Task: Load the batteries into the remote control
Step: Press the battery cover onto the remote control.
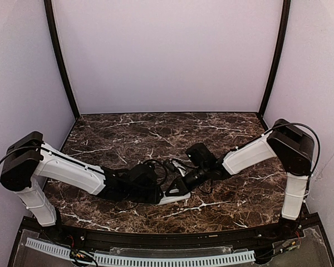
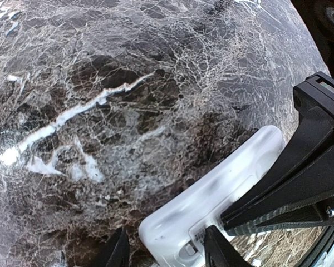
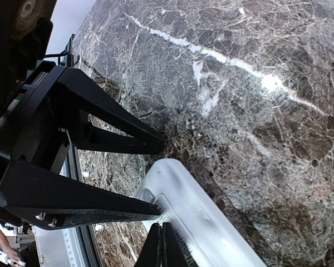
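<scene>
— Where's the remote control [image 1: 178,197] from where you stand?

— Flat on the counter [image 1: 128,130], a little toward 6 o'clock from its middle, right where the two arms meet. The left gripper [image 3: 162,173] reaches in from 9 o'clock, the right gripper [image 3: 160,245] from 2 o'clock.

— And the fingers?

— The left ones are spread wide, one on each side of the remote's rounded end, and not squeezing it as far as I can see. The right ones are pressed together, tips down on the white shell. Whether anything sits between them I cannot tell.

— Any batteries?

— None that I can spot in any view.

— How would it handle, you reckon?

— Light, I'd guess, and stiff but hollow. That smooth plastic would likely skate on the polished marble if poked at one end. I'd take it across its narrow width by the long edges, near the middle, and gently, since a hard squeeze could flex so thin a shell.
</scene>
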`<state>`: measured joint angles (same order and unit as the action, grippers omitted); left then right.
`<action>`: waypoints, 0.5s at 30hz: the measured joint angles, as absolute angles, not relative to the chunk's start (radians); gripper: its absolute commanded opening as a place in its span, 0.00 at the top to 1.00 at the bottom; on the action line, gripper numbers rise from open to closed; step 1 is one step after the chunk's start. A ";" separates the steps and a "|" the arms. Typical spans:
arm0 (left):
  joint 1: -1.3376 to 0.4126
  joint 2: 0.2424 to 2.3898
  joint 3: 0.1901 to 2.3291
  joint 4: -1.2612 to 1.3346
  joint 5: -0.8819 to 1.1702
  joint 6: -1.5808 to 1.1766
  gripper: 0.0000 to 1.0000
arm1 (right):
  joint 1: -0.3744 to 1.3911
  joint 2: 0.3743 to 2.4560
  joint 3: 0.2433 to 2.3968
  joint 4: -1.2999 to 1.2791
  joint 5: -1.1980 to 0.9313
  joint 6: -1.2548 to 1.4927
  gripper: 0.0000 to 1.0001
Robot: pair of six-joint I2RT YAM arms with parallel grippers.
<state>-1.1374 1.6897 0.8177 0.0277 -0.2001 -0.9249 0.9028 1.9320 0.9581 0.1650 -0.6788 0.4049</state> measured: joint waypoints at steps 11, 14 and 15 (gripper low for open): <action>-1.137 1.675 0.816 -0.008 -0.199 -0.925 0.61 | 0.903 1.932 0.957 0.168 -0.679 0.403 1.00; -1.137 1.674 0.814 -0.014 -0.198 -0.925 0.63 | 0.903 1.932 0.957 0.168 -0.679 0.402 1.00; -1.137 1.674 0.814 -0.016 -0.198 -0.925 0.63 | 0.903 1.932 0.957 0.168 -0.679 0.401 1.00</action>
<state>-1.1374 1.6741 0.8143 -0.0158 -0.1978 -0.9245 0.9028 1.9320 0.9569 0.1680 -0.6788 0.4011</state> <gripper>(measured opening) 0.383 0.006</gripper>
